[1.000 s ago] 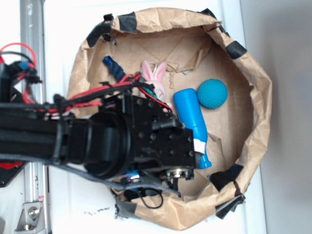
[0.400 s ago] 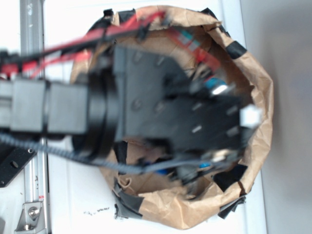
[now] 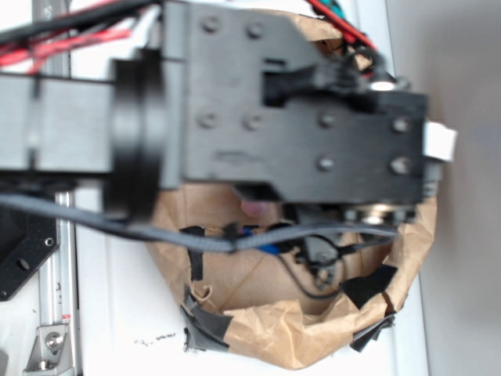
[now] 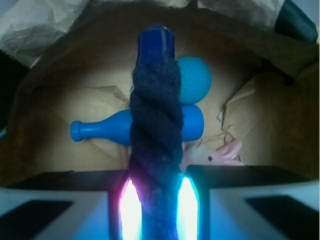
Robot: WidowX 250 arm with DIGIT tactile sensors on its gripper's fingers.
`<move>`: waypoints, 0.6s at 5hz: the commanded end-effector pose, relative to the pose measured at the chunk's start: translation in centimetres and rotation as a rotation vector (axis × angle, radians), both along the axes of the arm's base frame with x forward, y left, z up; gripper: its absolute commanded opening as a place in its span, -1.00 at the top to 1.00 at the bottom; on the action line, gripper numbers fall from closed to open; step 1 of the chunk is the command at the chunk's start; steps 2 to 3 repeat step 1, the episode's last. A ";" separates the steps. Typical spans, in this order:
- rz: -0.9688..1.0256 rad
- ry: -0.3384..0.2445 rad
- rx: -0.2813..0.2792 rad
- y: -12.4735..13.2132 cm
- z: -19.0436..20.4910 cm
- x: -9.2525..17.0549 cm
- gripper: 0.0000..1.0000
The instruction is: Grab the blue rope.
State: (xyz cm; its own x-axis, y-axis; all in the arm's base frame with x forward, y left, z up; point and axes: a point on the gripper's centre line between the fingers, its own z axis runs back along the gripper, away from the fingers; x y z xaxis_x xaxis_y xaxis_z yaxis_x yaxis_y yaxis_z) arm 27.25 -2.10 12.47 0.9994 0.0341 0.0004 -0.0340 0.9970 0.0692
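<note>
A white tabletop (image 3: pixel 109 313) carries a brown paper bag (image 3: pixel 274 337) with its rim rolled down and patched with dark tape; a metal rail (image 3: pixel 55 313) runs along the left edge of the exterior view, and a plain grey strip lies to the right. From that camera the black arm fills most of the frame, blurred and close to the lens, so almost all of the bag's floor is covered.

The wrist view looks down into the bag. The gripper (image 4: pixel 155 200) is clamped on the blue rope (image 4: pixel 155 135), which stands up between the two lit fingers (image 4: pixel 129 205) with its brighter blue tip at the top of the frame. The rope appears to be lifted clear of the bag floor, though that is hard to judge from this angle. Below it lie a bright blue bowling pin (image 4: pixel 100 131) on its side, a teal ball (image 4: pixel 197 80) just beside the pin's fat end, and a pink bunny (image 4: pixel 220 154) near the right finger (only its head and ears show).

The bag's crumpled walls ring these things closely; the left part of the floor is bare paper.
</note>
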 end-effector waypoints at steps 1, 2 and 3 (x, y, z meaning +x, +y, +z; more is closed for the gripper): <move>-0.039 -0.125 -0.040 -1.9 2.2 -3.7 1.00; -0.039 -0.125 -0.040 -1.9 2.2 -3.7 1.00; -0.039 -0.125 -0.040 -1.9 2.2 -3.7 1.00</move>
